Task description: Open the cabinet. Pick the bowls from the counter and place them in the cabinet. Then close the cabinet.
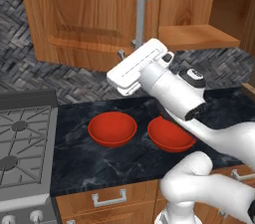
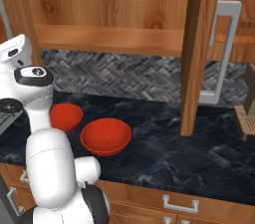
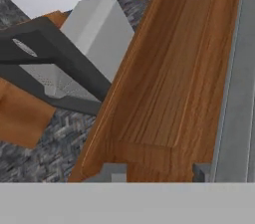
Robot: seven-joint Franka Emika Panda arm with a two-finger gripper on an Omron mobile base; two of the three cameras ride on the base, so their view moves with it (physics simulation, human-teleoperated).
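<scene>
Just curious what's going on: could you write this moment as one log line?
cabinet: right door open, left door partly open | bowls: both on counter | hand: by left door handle

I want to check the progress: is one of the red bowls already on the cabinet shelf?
No: both red bowls sit on the dark marbled counter, and the cabinet shelf carries nothing.
</scene>
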